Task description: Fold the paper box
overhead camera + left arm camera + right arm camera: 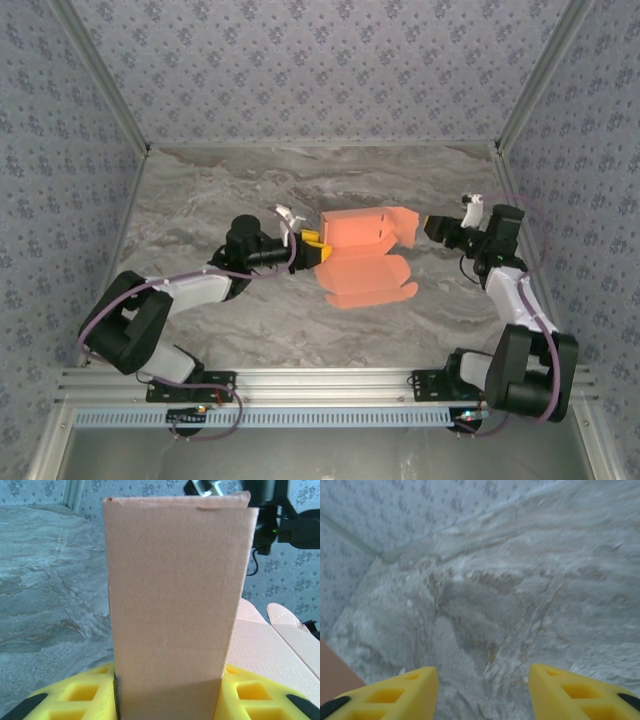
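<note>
Note the left arm [190, 290] bent at the elbow and stretched low over the table [200, 200] from the near left toward the middle, with the left gripper [312, 250] pointing right. Note the right arm [520, 300] rising from the near right base and folded back toward the middle, with the right gripper [432, 226] pointing left.

Find the paper box [365, 262] at mid-table between the two grippers, partly folded, with one panel lying flat and one raised behind it. In the left wrist view, see an upright panel clamped between the yellow fingers [75, 700] of the left gripper, closed part-way onto the cardboard. In the right wrist view, see the yellow fingers [405, 690] of the right gripper spread apart over bare table, gripping nothing, with a salmon edge just outside them at the lower left. In the top view, place the right gripper just beside the right-hand flap of the raised panel; impossible to tell whether touching.

Count one paper box, two arms, two grippers.
</note>
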Controlling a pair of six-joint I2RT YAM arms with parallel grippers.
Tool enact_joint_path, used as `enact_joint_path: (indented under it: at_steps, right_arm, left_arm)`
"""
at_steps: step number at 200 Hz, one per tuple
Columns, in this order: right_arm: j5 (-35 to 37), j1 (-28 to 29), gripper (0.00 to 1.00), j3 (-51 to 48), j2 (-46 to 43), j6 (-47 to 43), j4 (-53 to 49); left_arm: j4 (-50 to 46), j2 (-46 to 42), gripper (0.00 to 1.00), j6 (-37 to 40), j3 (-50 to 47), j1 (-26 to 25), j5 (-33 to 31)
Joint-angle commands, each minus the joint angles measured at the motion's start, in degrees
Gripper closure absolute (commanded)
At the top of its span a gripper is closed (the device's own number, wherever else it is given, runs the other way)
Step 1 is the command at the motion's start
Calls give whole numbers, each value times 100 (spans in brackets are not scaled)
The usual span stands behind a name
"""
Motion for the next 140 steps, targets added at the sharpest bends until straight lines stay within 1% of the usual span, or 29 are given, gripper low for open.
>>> enact_joint_path:
  at_steps: [1, 11, 27, 40, 61, 101, 119, 140]
  right_arm:
    - [-518, 611, 54, 424, 159, -1169, -742]
    - [-745, 827, 57, 419, 153, -1395, -753]
    - [-993, 1053, 59, 333, 51, -1418, -489]
    - [-1187, 1160, 60, 315, -33, -1450, -416]
    - [-1445, 1249, 60, 355, -76, -1597, -581]
    - [-1350, 1604, 54, 390, 43, -1657, -664]
    - [-1495, 1654, 50, 423, 121, -1592, -579]
    - [-1567, 1654, 45, 432, 73, -1728, -637]
  left_arm:
    - [-115, -130, 63, 93, 177, 51, 331]
    - [-158, -128, 63, 102, 233, 51, 357]
    - [-296, -114, 63, 158, 302, 55, 353]
    - [-392, -90, 63, 179, 356, 64, 342]
    - [-426, -111, 63, 155, 384, 69, 322]
    - [-320, -97, 63, 144, 327, 71, 286]
    - [-272, -101, 63, 152, 277, 68, 213]
    - [-361, -100, 64, 187, 274, 75, 88]
